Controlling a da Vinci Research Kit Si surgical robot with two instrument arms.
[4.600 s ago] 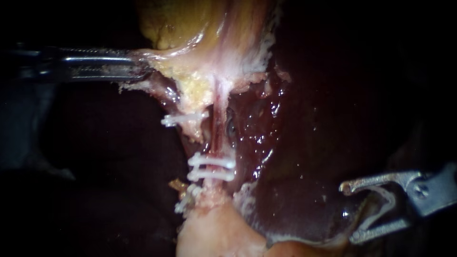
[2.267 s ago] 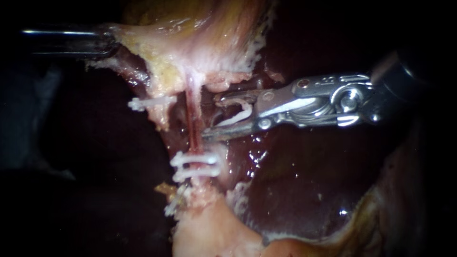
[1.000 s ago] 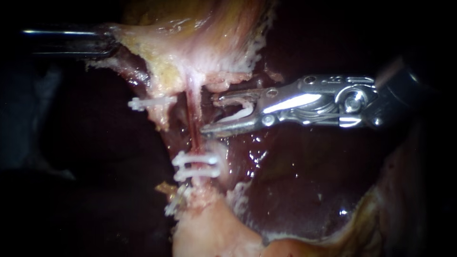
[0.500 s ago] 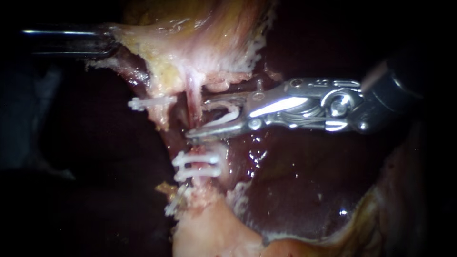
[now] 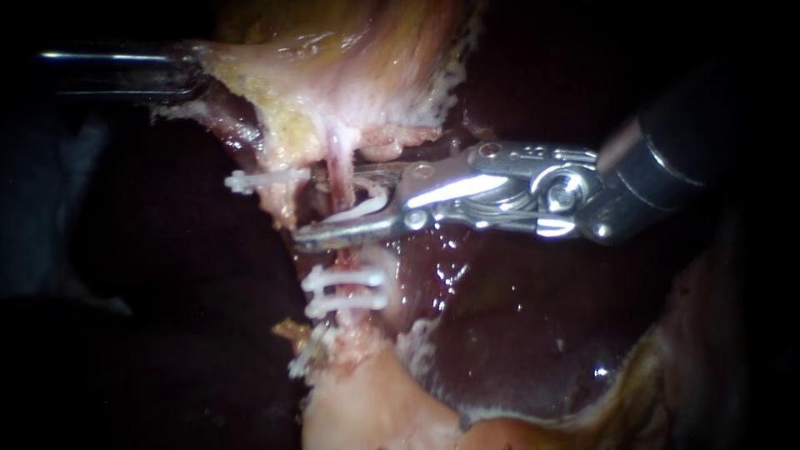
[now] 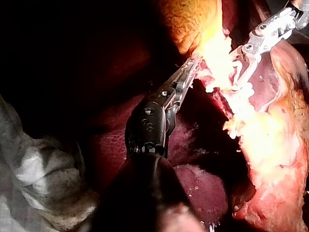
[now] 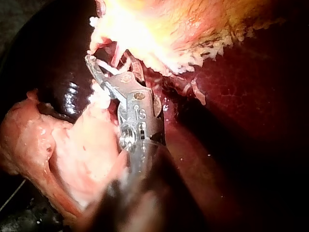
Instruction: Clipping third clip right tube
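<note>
Your right instrument point(image 5: 319, 205) comes in from the right. Its hand is apart and sits astride the right tube point(image 5: 337, 167), so the reddish tube runs through the gap between the two halves. A white loaded clip point(image 5: 372, 202) sits curved inside the hand, just right of the tube and not yet closed around it. You cannot tell whether either half is pressing on the tube.

The tube runs from the pale, yellowish gallbladder point(image 5: 333, 92) at the far side down toward you. Nearer along the tube, just beyond the hand, a pair of clips point(image 5: 346, 279) already crosses it, one just beside the other. Left of the tube, about level with the hand, another clip point(image 5: 262, 179) sticks out of the fatty tissue. One more clip point(image 5: 310, 354) lies near and left of the pair.

Your left instrument point(image 6: 189, 70) reaches in from the far left. Its hand is clamped on the gallbladder's ragged edge and holds it out to the left. Dark, wet liver point(image 5: 517, 317) fills the right side beneath your right instrument.
</note>
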